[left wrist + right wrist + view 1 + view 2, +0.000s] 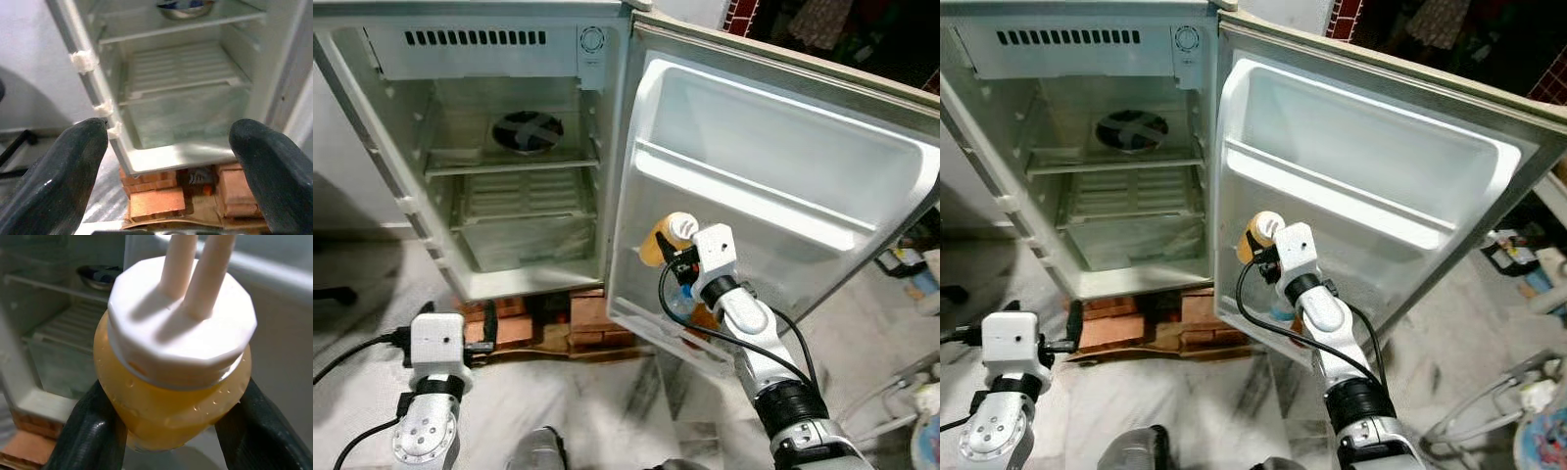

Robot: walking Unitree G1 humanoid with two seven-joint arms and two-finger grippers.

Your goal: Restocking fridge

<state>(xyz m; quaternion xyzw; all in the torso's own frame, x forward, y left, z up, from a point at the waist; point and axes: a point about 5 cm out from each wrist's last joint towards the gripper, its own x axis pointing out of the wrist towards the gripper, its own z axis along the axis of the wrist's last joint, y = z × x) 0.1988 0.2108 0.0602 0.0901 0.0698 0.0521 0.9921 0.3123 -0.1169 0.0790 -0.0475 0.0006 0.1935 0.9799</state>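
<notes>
- We see one fridge (509, 147) standing wide open, its single door (783, 176) swung out to the robot's right.
- One orange bottle (171, 401) with a white cap (181, 323) sits in the right gripper (171, 431); its jaws are closed on the bottle's body, one black finger (93, 431) pressed to each side. Droplets bead on the bottle's surface.
- From the head views, that bottle (658, 240) is held up just in front of the inner face of the door, below the one white door shelf (744, 191) and above the door's lower rack.
- Beneath the gripper, in the lower door rack, we make out what looks like one more bottle (680, 302), clear with a blue cap, and something amber beside it; too hidden to say more.
- Inside the cabinet we count two shelves, with one metal bowl (527, 130) on the upper one.
- The left gripper (171, 147) is held well above the floor in front of the cabinet, its jaws spread wide with nothing between the two fingers (58, 181).
- The fridge rests on bricks (156, 200) on a marble floor (607, 411).
</notes>
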